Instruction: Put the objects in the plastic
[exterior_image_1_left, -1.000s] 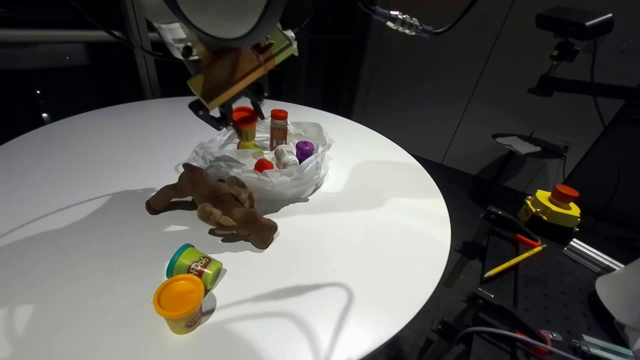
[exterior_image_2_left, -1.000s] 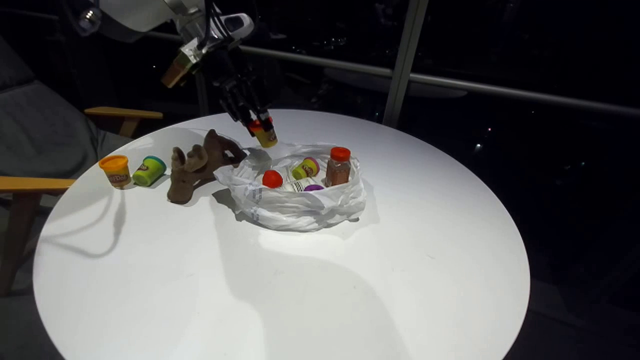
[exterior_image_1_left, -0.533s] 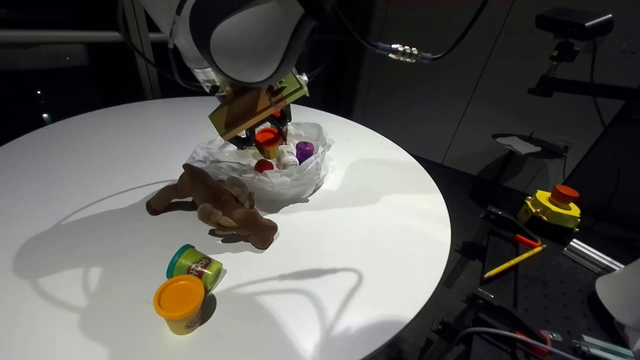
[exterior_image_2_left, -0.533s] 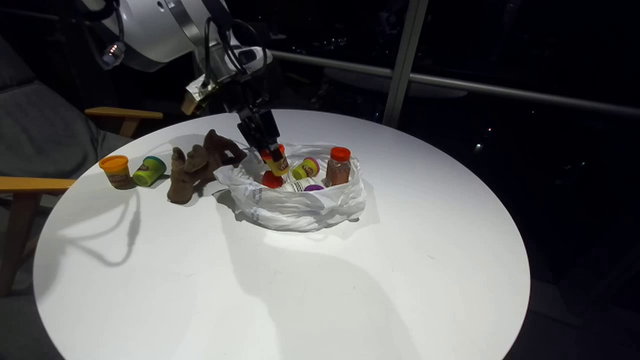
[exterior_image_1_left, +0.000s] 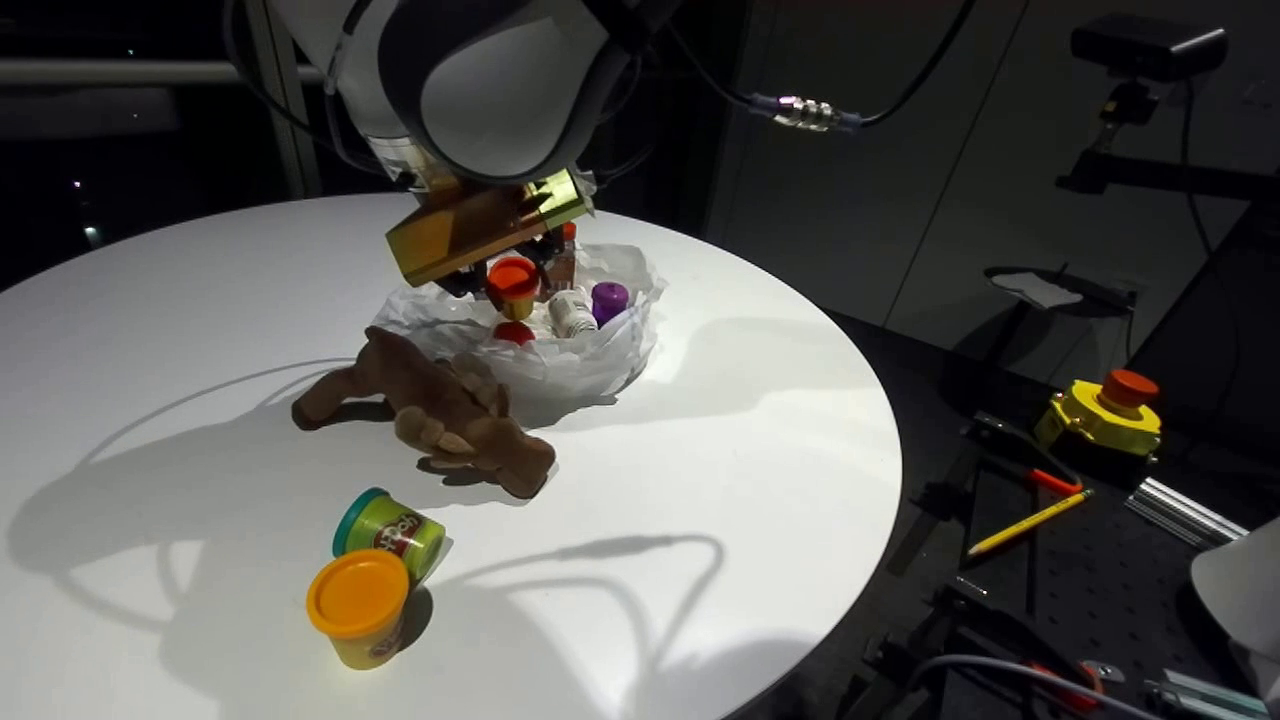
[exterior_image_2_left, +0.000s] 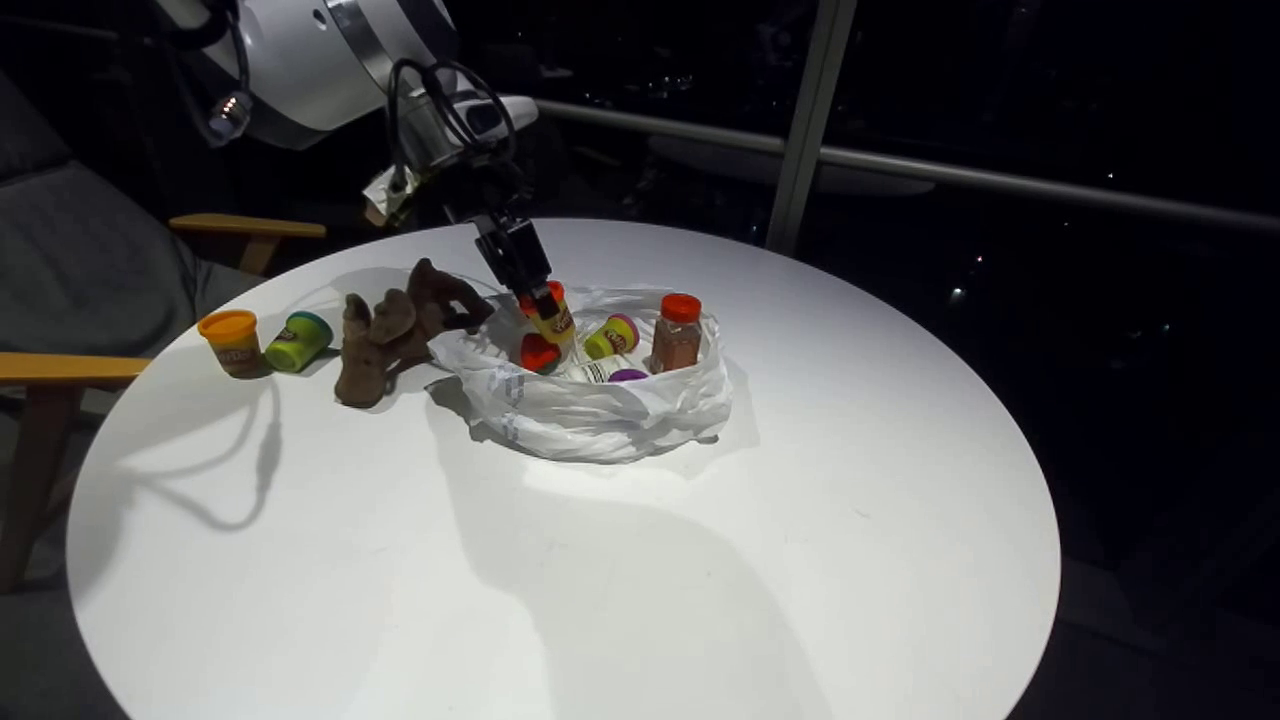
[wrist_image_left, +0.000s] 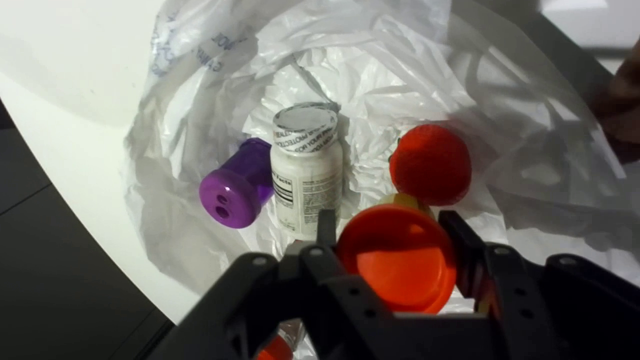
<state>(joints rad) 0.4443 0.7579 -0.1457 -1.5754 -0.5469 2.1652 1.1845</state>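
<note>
My gripper (wrist_image_left: 392, 225) is shut on a yellow Play-Doh can with a red lid (wrist_image_left: 400, 260). It holds the can low inside the open white plastic bag (exterior_image_2_left: 610, 415), close against the red ball (wrist_image_left: 432, 165); contact is hard to tell. The bag also holds a white bottle (wrist_image_left: 307, 185), a purple sharpener-like piece (wrist_image_left: 232, 197), a yellow can lying tilted (exterior_image_2_left: 612, 337) and a red-capped jar (exterior_image_2_left: 677, 340). Outside the bag on the table are an orange-lidded can (exterior_image_1_left: 358, 600), a green can on its side (exterior_image_1_left: 395, 532) and a brown plush toy (exterior_image_1_left: 440, 405).
The round white table (exterior_image_2_left: 800, 540) carries everything. The plush toy lies right beside the bag. A chair (exterior_image_2_left: 90, 240) stands behind the table. A dark bench with a yellow and red emergency stop (exterior_image_1_left: 1105, 415) stands beyond the table edge.
My gripper has carried the red-lidded can from beside and above the bag down into it, then shifted slightly back over the last half second. The red ball has shifted slightly.
</note>
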